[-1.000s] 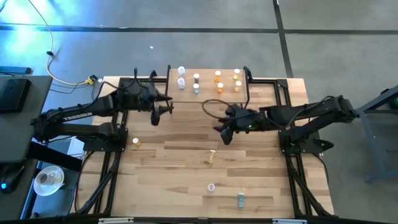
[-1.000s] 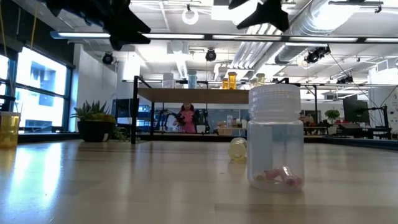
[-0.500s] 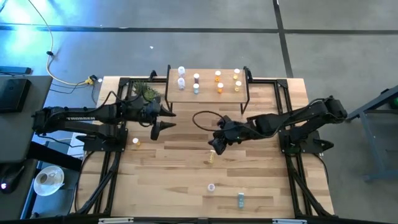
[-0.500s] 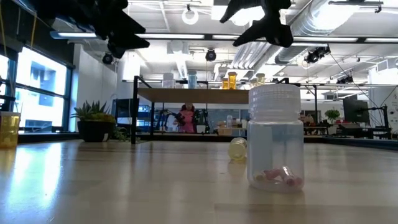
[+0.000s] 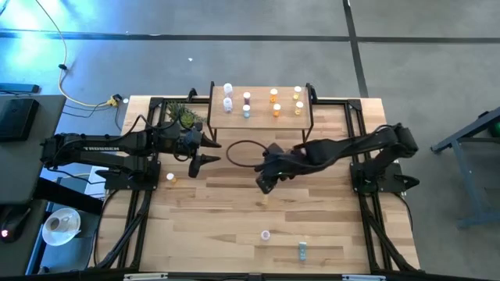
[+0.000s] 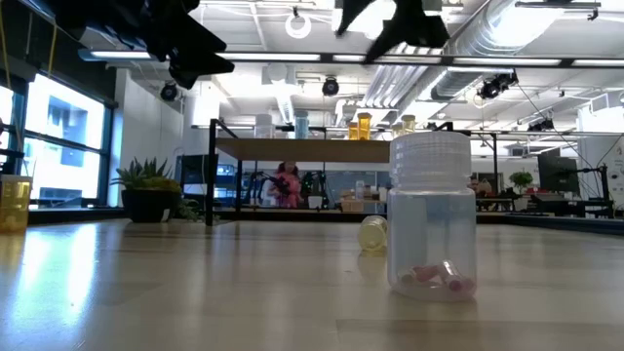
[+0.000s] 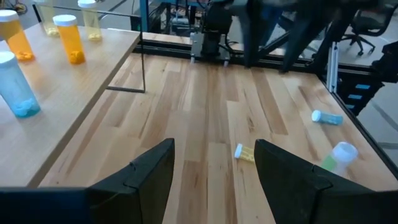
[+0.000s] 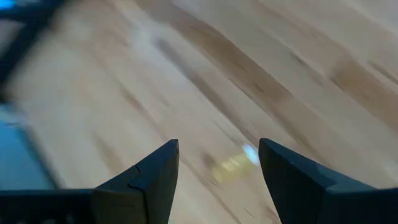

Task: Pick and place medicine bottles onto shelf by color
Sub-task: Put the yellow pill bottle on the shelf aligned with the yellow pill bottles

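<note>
Right gripper point(image 5: 264, 186) hangs over mid-table with jaws part open and nothing between them. I hold them open because the target lies on its side and I judge it will need room on both flanks. In my wrist view the yellow bottle point(image 8: 233, 165) shows between my two fingers point(image 8: 144, 180), blurred, flat on the wooden table point(image 5: 219, 211). From above the gripper covers part of it, so I cannot place it exactly there.

Left gripper point(image 5: 195, 164) waits near the table's left side, also part open and empty, beside the potted plant point(image 5: 183, 115). Its wrist view shows the same yellow bottle point(image 7: 245, 153) lying on the planks.

Shelf point(image 5: 262, 117) stands at the far edge. Bottles on it are already grouped: white ones point(image 5: 228, 96) toward the left end, orange ones point(image 5: 275, 102) toward the right. Judgement: yellow belongs near the right end, by the orange group.

Still loose on the table: a small bottle point(image 5: 170, 178) near the left arm, a clear bottle with pink pills point(image 6: 432, 214) toward the front, and a teal bottle point(image 5: 302, 250) lying close by it.

Next move, as I judge it: descend straight over the bottle's barrel so it cannot roll away.
</note>
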Motion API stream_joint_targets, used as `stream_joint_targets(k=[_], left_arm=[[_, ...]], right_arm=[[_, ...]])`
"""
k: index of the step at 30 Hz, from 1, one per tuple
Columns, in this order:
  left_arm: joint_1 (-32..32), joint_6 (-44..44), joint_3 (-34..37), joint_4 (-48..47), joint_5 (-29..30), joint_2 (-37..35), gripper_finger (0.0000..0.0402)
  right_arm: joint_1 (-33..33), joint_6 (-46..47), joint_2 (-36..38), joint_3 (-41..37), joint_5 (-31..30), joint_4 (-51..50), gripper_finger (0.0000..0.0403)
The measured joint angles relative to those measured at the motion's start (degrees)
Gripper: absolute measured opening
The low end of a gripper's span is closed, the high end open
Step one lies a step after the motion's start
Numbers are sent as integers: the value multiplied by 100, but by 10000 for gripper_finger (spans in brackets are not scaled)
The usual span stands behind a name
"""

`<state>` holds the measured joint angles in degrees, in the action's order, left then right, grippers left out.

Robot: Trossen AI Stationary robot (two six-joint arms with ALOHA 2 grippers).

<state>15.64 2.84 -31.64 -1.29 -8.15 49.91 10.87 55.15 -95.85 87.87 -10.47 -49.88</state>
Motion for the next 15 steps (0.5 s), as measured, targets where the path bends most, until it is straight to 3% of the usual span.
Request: stream_joint_targets(k=[4,15], left_arm=[[0,-5,0,-18,1,0,211],[0,-113,0,-112,-2,0,211]], right_arm=[[1,648,-463,278,15,-667,213],[62,1846,-1278,198,473,-621,213]])
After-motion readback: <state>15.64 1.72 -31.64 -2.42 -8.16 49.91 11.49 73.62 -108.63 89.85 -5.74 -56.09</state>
